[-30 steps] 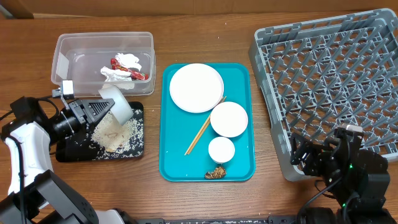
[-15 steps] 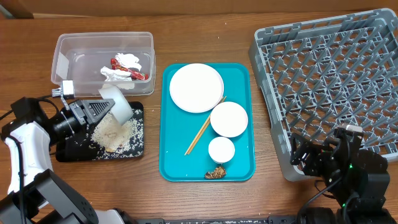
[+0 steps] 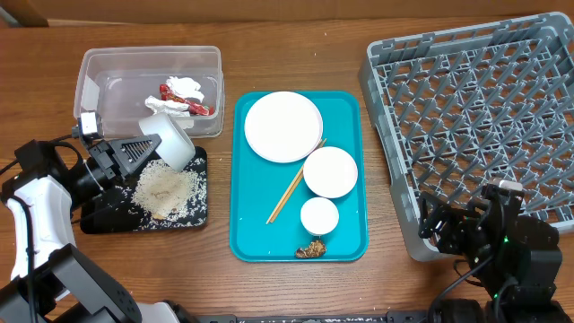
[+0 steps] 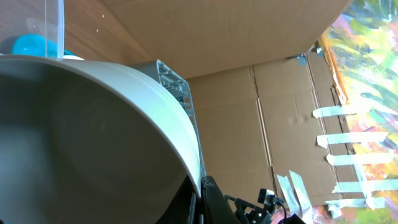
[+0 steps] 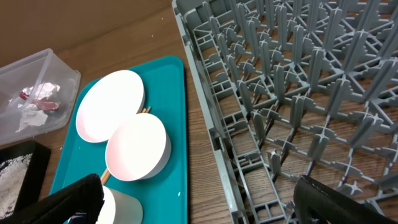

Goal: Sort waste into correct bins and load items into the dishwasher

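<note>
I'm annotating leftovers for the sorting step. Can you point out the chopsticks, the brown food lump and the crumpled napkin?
chopsticks (image 3: 294,184), overhead view, middle of the pair's length.
brown food lump (image 3: 311,250), overhead view, its centre.
crumpled napkin (image 3: 186,87), overhead view, its upper white fold.

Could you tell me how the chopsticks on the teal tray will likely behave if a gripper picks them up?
The chopsticks look thin and stiff, probably light. Lying flat on the teal tray, they may be hard to pinch and could roll or slide. Being two loose sticks beside the bowl, they may separate.
</note>
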